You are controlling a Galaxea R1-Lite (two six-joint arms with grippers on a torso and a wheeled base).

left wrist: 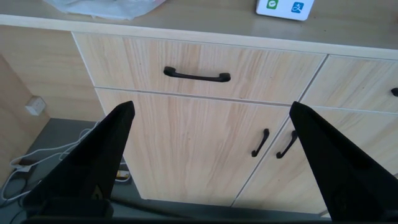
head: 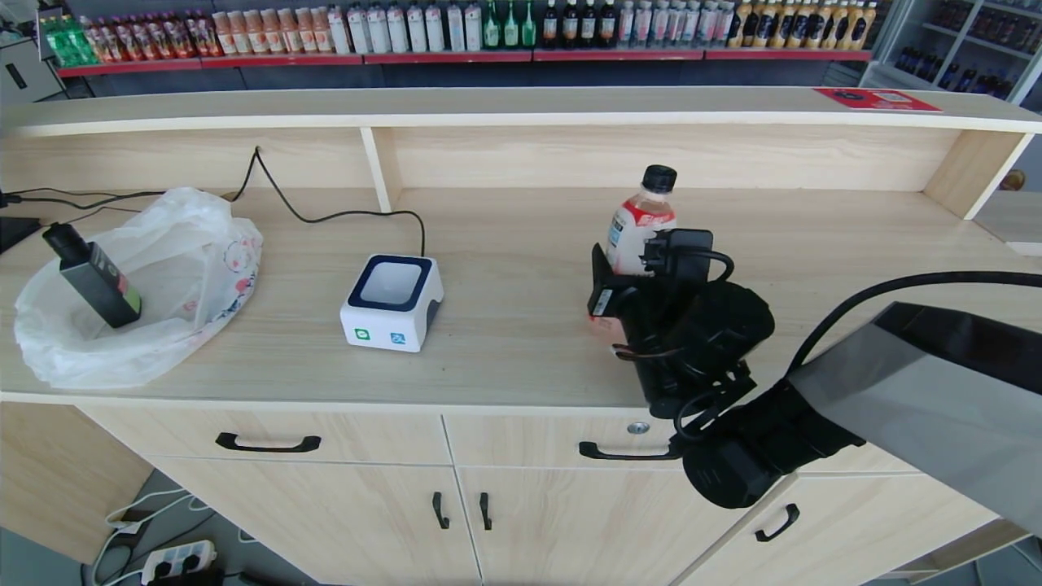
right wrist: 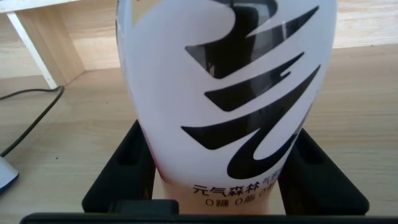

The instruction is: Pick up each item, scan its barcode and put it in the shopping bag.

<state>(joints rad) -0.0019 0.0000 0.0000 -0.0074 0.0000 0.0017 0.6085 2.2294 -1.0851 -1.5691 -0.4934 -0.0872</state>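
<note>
Head view is showing the right pincer (head: 617, 305) gripping the lower part of an upright, black-capped drink bottle (head: 639, 221), to the right of the scanner (head: 393, 301) on the counter (head: 505, 342). The shopping bag (head: 195, 268) is lying at the counter's left end, holding a dark bottle (head: 94, 277). The left pincer (left wrist: 211, 109) is hanging released in front of the drawer (left wrist: 199, 56).
</note>
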